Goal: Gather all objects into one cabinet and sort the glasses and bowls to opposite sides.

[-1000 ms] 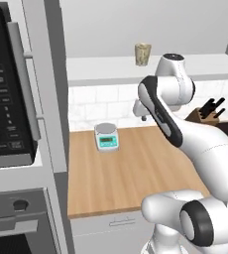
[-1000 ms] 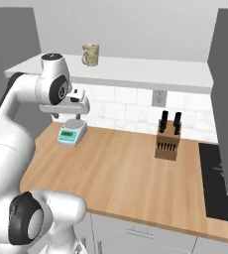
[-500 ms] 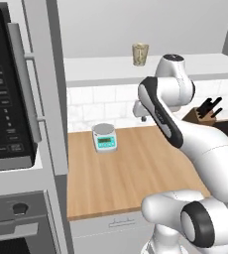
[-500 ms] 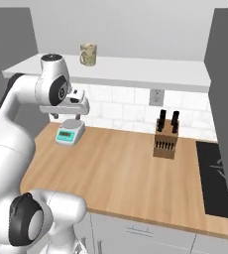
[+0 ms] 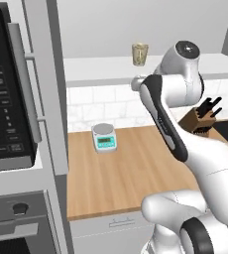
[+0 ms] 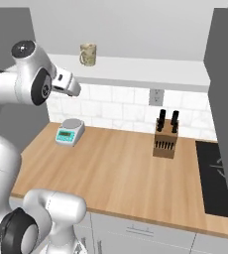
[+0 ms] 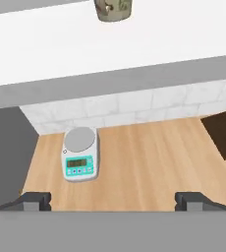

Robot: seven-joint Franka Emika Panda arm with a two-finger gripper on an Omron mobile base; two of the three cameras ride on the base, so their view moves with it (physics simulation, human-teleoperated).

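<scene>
Wooden counter (image 6: 131, 163) running under white shelf (image 6: 150, 74), tiled backsplash behind. Gripper (image 7: 113, 199) hanging above counter, fingers (image 7: 36, 201) spreading wide, gripping nothing, touching nothing. Beige patterned mug (image 5: 140, 53) standing upright on shelf, alone, well above gripper. Kitchen scale (image 5: 104, 137) sitting on counter near backsplash, pan bare. Knife block (image 6: 165, 141) standing farther right, dark handles sticking up.

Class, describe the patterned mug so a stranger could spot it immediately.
Find the white shelf above the wooden counter. The patterned mug stands alone on it, above the kitchen scale: pale beige, with a handle.
</scene>
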